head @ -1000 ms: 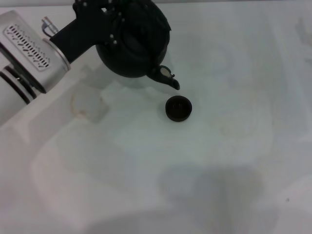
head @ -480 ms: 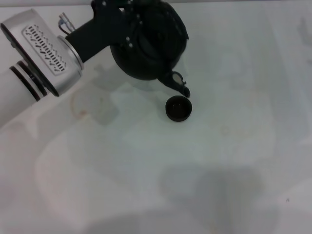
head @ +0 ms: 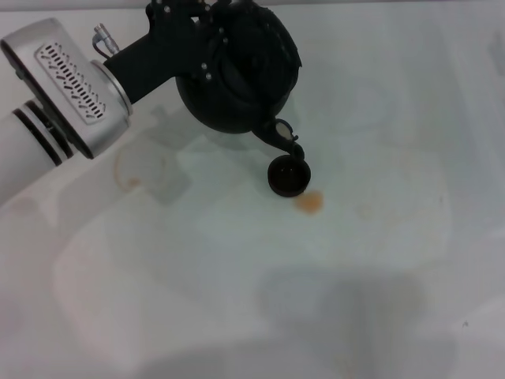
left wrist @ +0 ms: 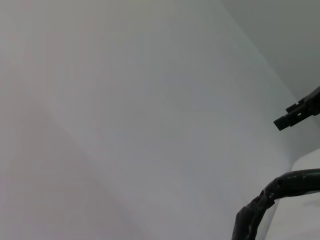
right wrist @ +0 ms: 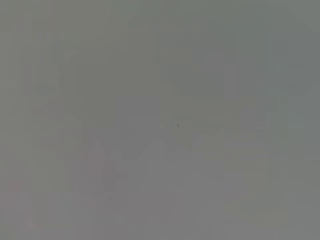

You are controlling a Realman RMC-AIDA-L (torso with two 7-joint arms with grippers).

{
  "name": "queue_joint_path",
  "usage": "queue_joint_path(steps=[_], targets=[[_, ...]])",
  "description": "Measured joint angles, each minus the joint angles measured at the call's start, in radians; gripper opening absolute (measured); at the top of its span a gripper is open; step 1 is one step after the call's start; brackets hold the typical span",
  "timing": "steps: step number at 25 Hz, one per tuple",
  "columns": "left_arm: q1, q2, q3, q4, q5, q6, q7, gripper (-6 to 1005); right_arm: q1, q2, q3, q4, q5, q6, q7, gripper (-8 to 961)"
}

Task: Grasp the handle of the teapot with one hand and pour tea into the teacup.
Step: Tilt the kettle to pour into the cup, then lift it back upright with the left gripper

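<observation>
Matt black pottery and silver metal over a smooth white surface.
The large round black teapot (head: 237, 75) looks dull and faintly grainy, like cast iron or dark ceramic, with soft sheen only on its curved spout. The small dark handleless teacup (head: 289, 174) has a similar matt finish. The left arm's casing (head: 67, 87) is brushed silver metal with a perforated vent, its black wrist section plastic-looking. The white table (head: 237, 276) is smooth, with an amber wet patch (head: 309, 202) just beside the cup.
</observation>
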State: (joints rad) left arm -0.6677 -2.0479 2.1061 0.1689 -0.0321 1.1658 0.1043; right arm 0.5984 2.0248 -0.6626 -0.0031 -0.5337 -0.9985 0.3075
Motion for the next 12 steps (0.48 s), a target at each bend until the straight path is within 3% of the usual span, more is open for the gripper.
queue_joint_path(steps=[12], targets=[[0.083, 0.0, -0.026, 0.037, -0.004, 0.015, 0.033, 105, -0.002, -0.002, 0.0, -0.005, 0.0, 0.0, 0.0, 828]])
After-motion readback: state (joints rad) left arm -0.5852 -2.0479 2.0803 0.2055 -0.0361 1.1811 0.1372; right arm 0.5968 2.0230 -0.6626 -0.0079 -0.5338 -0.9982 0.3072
